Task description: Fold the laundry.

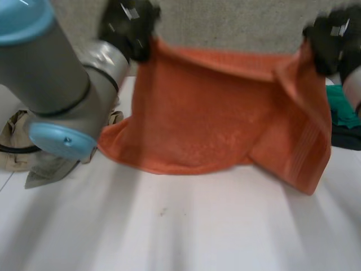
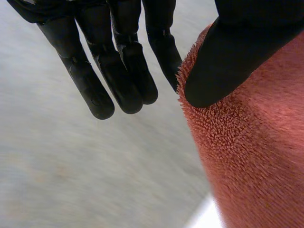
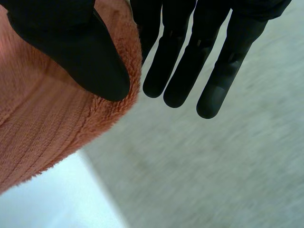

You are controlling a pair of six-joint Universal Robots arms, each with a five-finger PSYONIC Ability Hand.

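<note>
Towel [image 1: 214,118], orange terry, is held up off the bench [image 1: 169,226] by both hands, one at each top corner. L hand [image 1: 130,28]: thumb [image 2: 237,52] pressed flat on the corner, nipping the cloth vs the finger behind it. The other fingers [image 2: 118,71] are straight, a bit spread, clear of the cloth beside its edge. R hand [image 1: 333,42] has the same grip on the other corner: thumb [image 3: 71,47] on the hem, cloth pinched vs the nearest finger, remaining fingers [image 3: 180,61] straight & free. Towel hangs below the fingers as a sheet, top edge sagging btwn the hands. The side under the R fingers is folded over w/ a ribbed band showing. Lower edge is down near the bench; can't tell if touching. Beige cloth [image 1: 14,141] lies on the bench behind L arm [image 1: 51,73]. Green cloth [image 1: 341,107] sits on dark cloth [image 1: 347,138] below R hand.
</note>
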